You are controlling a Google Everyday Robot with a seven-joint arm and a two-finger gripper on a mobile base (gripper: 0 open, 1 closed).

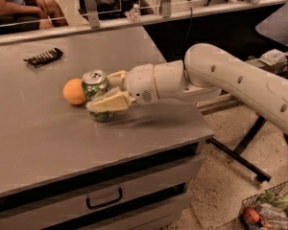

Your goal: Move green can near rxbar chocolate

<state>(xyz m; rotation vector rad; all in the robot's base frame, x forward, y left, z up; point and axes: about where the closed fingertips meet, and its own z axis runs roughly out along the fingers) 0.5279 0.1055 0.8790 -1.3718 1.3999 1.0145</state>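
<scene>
The green can (94, 86) stands near the middle of the grey table (48, 143), with its silver top and pull tab showing. My gripper (101, 91) reaches in from the right, one cream finger across the can's front and the other behind it. The fingers are closing on the can. The rxbar chocolate (44, 56), a flat dark wrapper, lies at the table's far left, well apart from the can.
An orange ball (73, 91) touches the can's left side. The table's right edge is just right of my wrist, with drawers (103, 198) below. A rail runs behind the table, a person sits at the back left, and a wire basket (271, 210) stands on the floor at the right.
</scene>
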